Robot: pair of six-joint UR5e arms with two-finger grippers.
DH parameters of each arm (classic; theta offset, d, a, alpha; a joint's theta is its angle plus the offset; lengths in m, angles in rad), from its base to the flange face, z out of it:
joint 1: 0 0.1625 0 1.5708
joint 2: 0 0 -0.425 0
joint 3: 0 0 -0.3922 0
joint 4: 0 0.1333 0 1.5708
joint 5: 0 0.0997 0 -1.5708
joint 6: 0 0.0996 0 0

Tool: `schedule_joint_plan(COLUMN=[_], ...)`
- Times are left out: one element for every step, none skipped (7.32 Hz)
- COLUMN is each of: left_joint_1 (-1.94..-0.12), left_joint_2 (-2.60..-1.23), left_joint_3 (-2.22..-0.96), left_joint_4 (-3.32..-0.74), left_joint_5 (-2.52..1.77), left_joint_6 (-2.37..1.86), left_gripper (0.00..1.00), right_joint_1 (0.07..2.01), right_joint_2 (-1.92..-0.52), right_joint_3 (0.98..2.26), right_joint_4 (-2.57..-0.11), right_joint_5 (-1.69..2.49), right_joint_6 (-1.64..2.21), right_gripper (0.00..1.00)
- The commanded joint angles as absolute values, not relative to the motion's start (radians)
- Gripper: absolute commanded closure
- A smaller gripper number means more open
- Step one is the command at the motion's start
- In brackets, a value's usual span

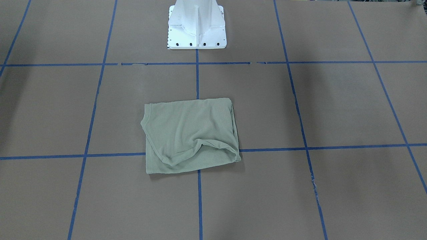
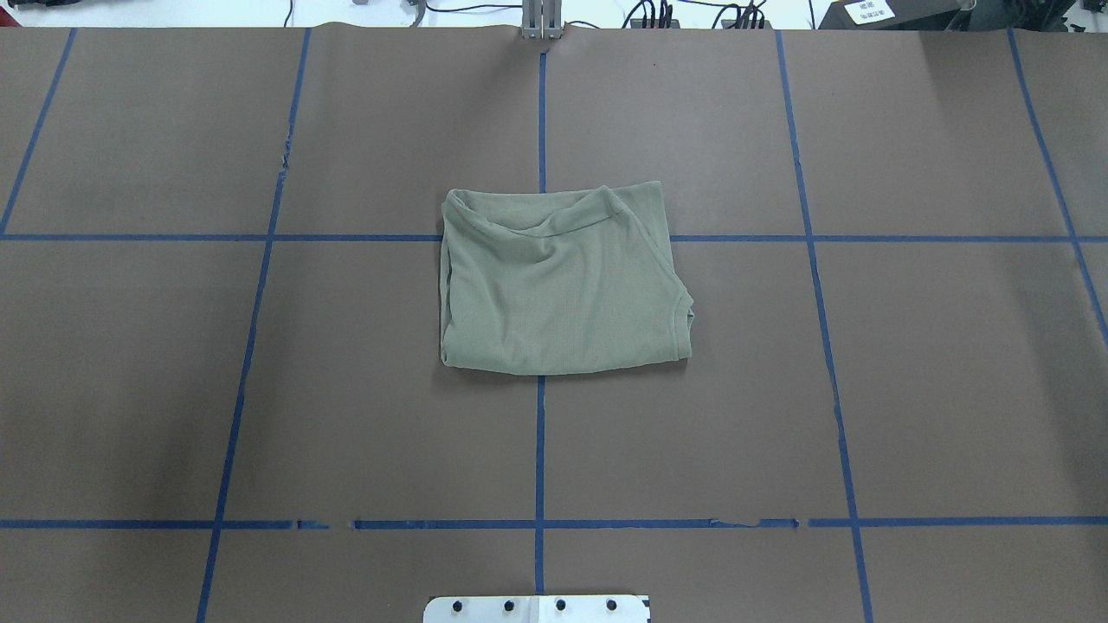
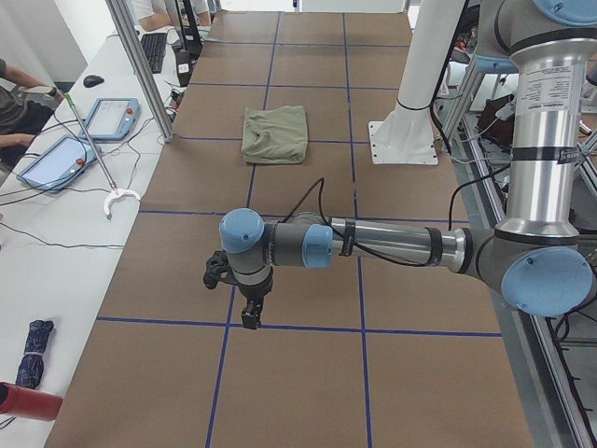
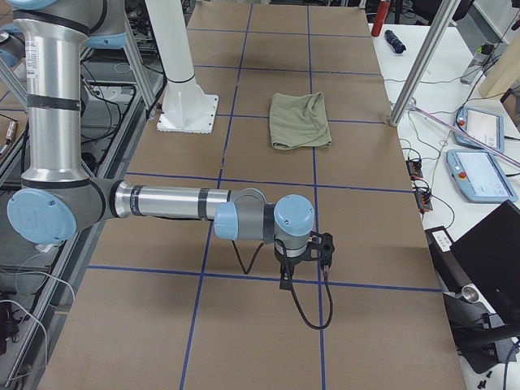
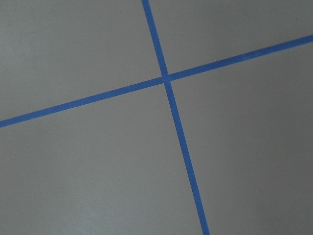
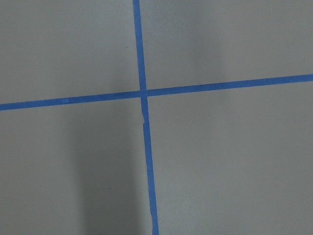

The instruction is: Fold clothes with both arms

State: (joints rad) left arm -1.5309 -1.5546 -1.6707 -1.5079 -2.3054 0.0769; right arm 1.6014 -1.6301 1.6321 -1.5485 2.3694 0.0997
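We see the green shirt [image 2: 558, 281] folded on the tabletop [image 2: 260, 389], left pincer [image 3: 251, 315] and right pincer [image 4: 286, 279] well away, both wide open

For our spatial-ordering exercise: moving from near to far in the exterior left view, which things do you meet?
Near to far: red cylinder → left gripper → folded sage-green shirt → black keyboard.

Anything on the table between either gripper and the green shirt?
Nothing visible. The shirt lies folded mid-table; the left gripper and right gripper hang over bare table toward opposite ends. Only flat blue tape lines cross the stretch between. The white pedestal stands off to the robot's side of both paths.
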Motion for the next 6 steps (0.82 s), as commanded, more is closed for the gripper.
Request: schedule_joint_plan(left_joint_1=[-1.529,-1.531,-1.531,-1.531,-1.529,-1.531], left_joint_2=[-1.557,-1.557,-1.555,-1.554,-1.555,-1.554], left_joint_3=[-1.667,-1.667,-1.667,-1.667,-1.667,-1.667], left_joint_4=[-1.508,-1.508,-1.508,-1.508,-1.508,-1.506], left_joint_5=[-2.306,-2.306,-2.306,-2.306,-2.306,-2.319], left_joint_6=[0.058,0.058,0.057,0.057,0.054,0.052], left_gripper=[0.00,0.00,0.00,0.00,0.00,0.00], right_joint_1=[1.601,1.601,1.601,1.601,1.601,1.601], right_joint_2=[-1.629,-1.629,-1.629,-1.629,-1.629,-1.628], right_joint_3=[1.637,1.637,1.637,1.637,1.637,1.637], right_joint_4=[-1.548,-1.549,-1.548,-1.548,-1.548,-1.548], right_joint_5=[2.370,2.370,2.370,2.370,2.370,2.370], right_joint_6=[0.101,0.101,0.101,0.101,0.101,0.101], right_gripper=[0.00,0.00,0.00,0.00,0.00,0.00])
